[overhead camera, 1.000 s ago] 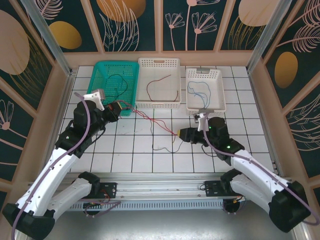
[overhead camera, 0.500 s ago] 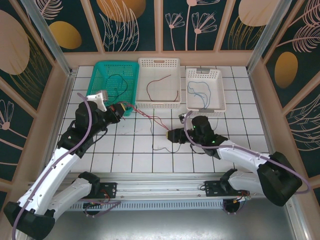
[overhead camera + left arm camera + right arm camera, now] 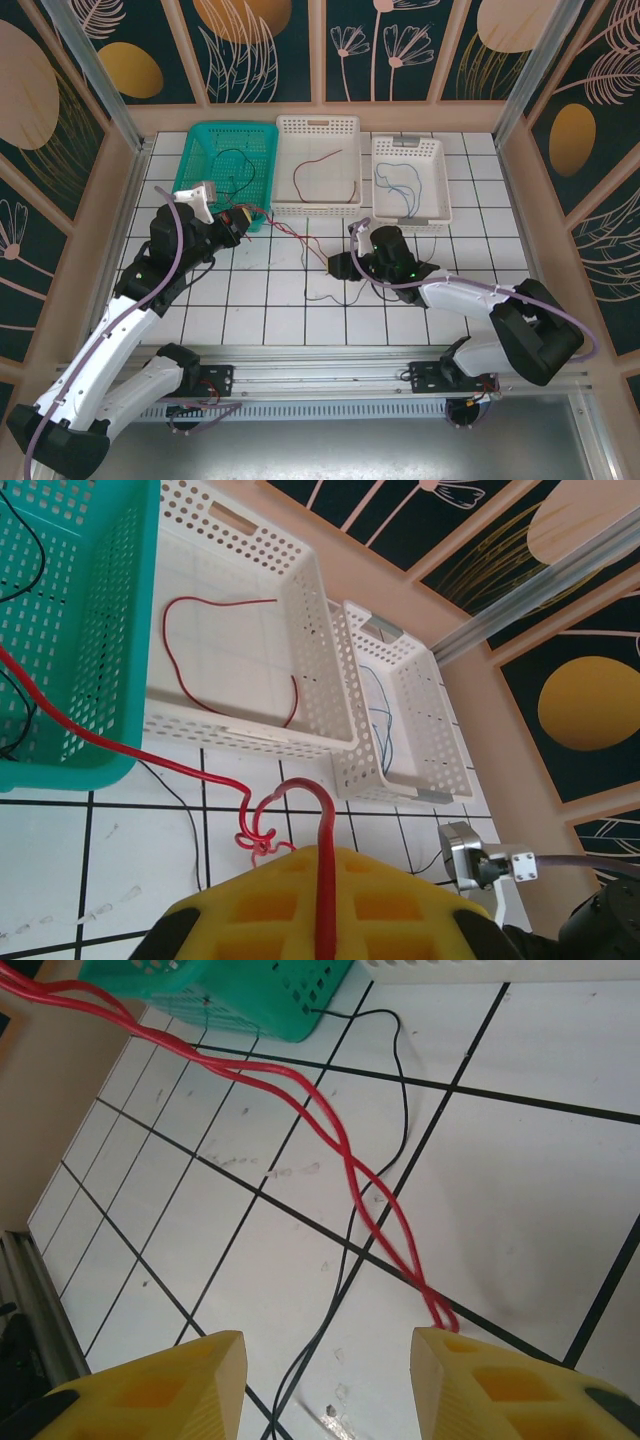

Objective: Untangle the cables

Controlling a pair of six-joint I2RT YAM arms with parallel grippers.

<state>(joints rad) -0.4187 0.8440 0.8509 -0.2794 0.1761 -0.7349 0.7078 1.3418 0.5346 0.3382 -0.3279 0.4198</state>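
Note:
My left gripper (image 3: pixel 243 218) is shut on a red cable (image 3: pixel 290 234) next to the teal basket's corner. In the left wrist view the yellow pads (image 3: pixel 250 900) clamp that red cable (image 3: pixel 325 880), which loops into a small knot (image 3: pixel 255 840) just ahead. The cable runs slack across the tiles to my right gripper (image 3: pixel 336 265). In the right wrist view that gripper (image 3: pixel 325 1380) stands open, and the twisted red cable (image 3: pixel 380 1210) ends at its right fingertip (image 3: pixel 445 1345). A black cable (image 3: pixel 345 1260) lies on the tiles between the fingers.
Three baskets line the back: a teal basket (image 3: pixel 205 135) holding a black cable, a white one (image 3: pixel 318 125) holding a red cable (image 3: pixel 170 650), and another white one (image 3: pixel 405 148) with blue cables. A thin dark cable (image 3: pixel 330 297) curls on the tiles in front of the right gripper.
The right arm has swung left across the tiles, bringing its open gripper up to the red cable. The left gripper has barely moved and keeps its hold.

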